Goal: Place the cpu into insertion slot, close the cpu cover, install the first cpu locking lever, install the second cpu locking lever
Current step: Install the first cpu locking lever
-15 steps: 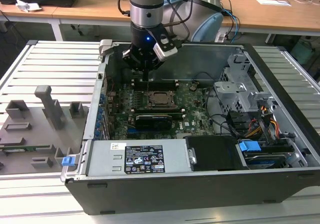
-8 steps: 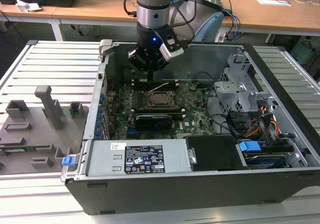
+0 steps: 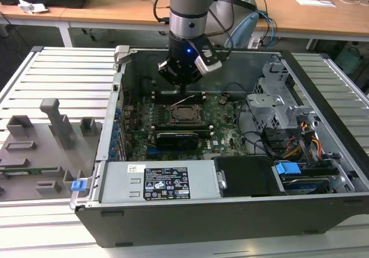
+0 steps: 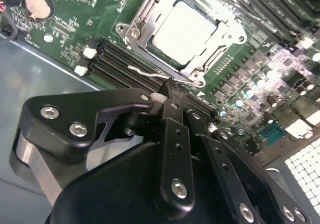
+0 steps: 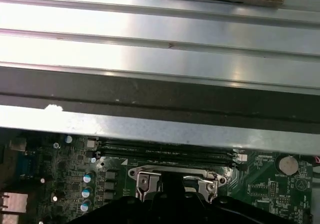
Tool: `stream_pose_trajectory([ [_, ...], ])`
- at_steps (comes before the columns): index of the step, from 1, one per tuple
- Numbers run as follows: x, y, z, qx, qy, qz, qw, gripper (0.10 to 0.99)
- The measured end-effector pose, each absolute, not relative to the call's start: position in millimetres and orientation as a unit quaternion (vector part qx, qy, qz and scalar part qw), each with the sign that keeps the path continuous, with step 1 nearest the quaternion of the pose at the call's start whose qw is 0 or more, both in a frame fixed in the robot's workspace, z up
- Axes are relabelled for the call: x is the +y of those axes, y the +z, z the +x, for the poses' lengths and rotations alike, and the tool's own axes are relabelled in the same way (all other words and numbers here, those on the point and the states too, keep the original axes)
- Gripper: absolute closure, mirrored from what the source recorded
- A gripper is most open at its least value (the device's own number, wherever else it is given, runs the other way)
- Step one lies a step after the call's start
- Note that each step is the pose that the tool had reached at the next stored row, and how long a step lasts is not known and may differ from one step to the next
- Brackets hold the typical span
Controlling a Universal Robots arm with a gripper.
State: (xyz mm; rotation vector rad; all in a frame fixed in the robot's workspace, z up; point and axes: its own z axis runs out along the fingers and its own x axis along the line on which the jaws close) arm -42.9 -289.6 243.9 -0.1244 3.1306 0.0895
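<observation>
The cpu (image 4: pixel 184 31), pale and silvery, lies flat in the insertion slot (image 3: pixel 185 114), whose pin field it hides. The cpu cover (image 4: pixel 140 27) is down around the chip as a silvery frame. A thin wire locking lever (image 4: pixel 146 72) runs along the socket's near side in the second wrist view. Another locking lever (image 4: pixel 223 7) lies along the opposite side. My gripper (image 4: pixel 171 87) hovers at that first lever's end, its black fingers (image 4: pixel 175 134) drawn together with nothing held. In the exterior view the gripper (image 3: pixel 183 89) stands just behind the socket. The cover's frame (image 5: pixel 175 176) peeks above the gripper body in the first wrist view.
The green motherboard (image 3: pixel 225 125) lies inside the open computer case (image 3: pixel 115 154). Black memory slots (image 4: pixel 117 63) run beside the socket, and a long black card (image 3: pixel 180 138) sits in front of it. A metal drive cage (image 3: pixel 277 99) and cables (image 3: pixel 305 139) crowd the exterior view's right.
</observation>
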Motion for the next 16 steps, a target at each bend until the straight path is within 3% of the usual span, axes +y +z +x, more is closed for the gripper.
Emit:
stream_pose_trajectory([
  [16, -289.6, 235.5, -42.5, 0.999, 0.033, -0.04, 0.004, 0.98],
])
